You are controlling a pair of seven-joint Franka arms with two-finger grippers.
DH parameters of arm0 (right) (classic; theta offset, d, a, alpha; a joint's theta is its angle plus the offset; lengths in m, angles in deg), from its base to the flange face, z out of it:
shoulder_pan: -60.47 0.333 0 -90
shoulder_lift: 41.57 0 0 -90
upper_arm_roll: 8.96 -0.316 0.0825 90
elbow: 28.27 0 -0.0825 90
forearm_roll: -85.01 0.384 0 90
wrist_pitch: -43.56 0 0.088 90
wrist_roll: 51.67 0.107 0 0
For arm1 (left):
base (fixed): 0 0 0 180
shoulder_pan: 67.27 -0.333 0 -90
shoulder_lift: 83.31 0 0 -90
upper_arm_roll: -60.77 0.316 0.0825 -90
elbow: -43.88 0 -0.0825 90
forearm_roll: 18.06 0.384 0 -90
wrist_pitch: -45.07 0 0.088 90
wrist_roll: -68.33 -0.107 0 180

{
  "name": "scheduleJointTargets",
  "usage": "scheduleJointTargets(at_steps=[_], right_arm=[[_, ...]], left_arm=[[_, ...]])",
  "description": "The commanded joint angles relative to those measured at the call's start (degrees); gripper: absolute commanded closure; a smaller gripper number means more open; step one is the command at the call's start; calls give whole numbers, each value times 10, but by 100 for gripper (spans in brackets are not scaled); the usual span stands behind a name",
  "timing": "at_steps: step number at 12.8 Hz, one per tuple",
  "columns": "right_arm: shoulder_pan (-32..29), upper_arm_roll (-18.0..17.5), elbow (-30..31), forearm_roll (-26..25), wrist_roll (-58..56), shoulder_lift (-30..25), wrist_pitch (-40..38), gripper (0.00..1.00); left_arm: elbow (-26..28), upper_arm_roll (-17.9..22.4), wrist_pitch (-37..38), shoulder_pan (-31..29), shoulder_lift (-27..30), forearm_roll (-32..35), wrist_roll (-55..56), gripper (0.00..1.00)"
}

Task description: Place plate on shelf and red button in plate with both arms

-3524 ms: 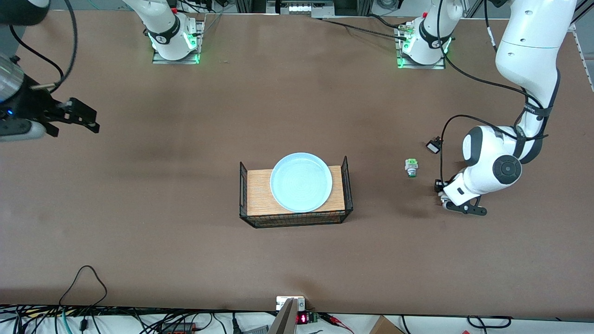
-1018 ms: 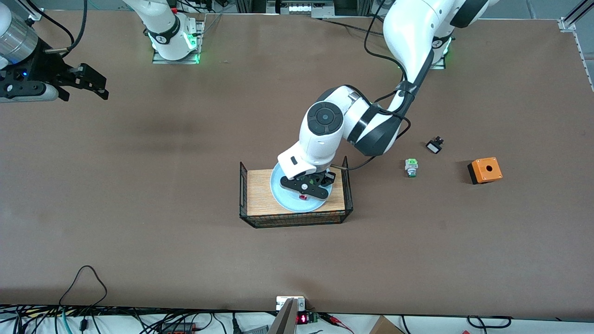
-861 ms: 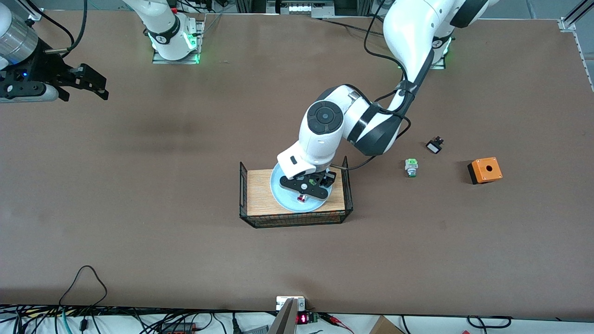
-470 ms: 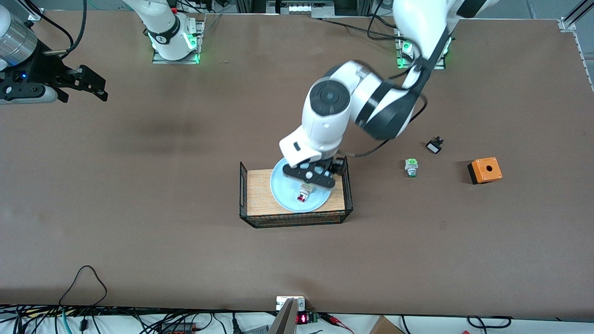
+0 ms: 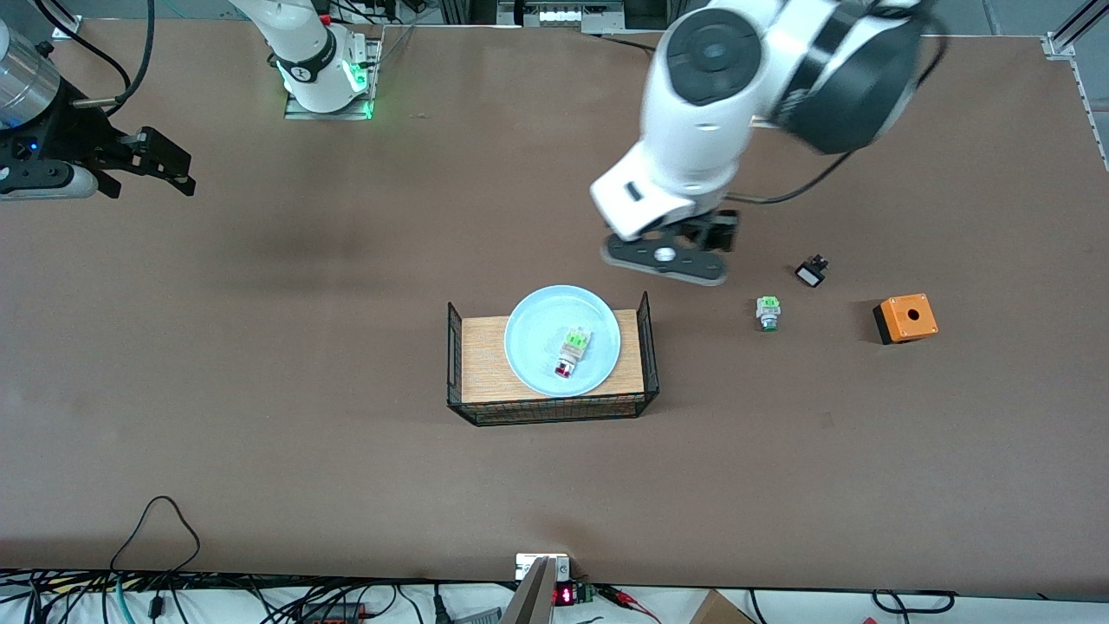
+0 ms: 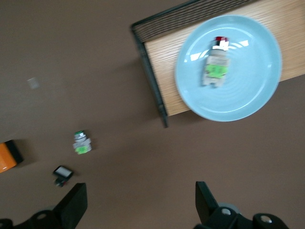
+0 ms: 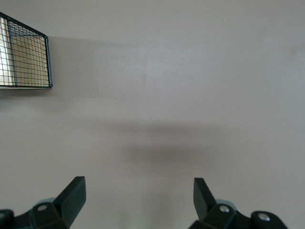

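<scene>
Although the red button (image 5: 568, 351) lies on the plate (image 5: 528, 347), which sits on the wooden board of the wire-sided tray (image 5: 645, 342), I judge the job can yet spoil. The button rests on its side on smooth glaze with its red cap toward the front camera, so a knock to the tray could roll it to the raised rim or over it. My left gripper (image 5: 665, 260) hangs over bare table just beside the tray's wire end wall, jaws spread wide and holding nothing; a low sweep there could catch that wall. Toward the left arm's end of the table lie the green-tipped switch (image 5: 768, 313), a small black part (image 5: 810, 274) and the orange box (image 5: 904, 318), so I count that way crowded. My right gripper (image 5: 160, 169) waits, spread and empty, over open table toward the right arm's end, well apart from everything; there I have room.
</scene>
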Motion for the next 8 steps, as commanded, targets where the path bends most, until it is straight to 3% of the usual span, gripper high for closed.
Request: scheduleJointTargets(at_steps=[1,4,8], right_arm=[[0,1,-14,-18,-2,5,-14,0],[2,-1,-14,-28,36,5,-14,0],[0,0,-13,-19,30,5,-15,0]], left_arm=[[17,-5,39,-85,36,4,-114,0],[58,5,51,-167,64,2,-235,0],[296,6,-108,-248,220,-20,-237,0]])
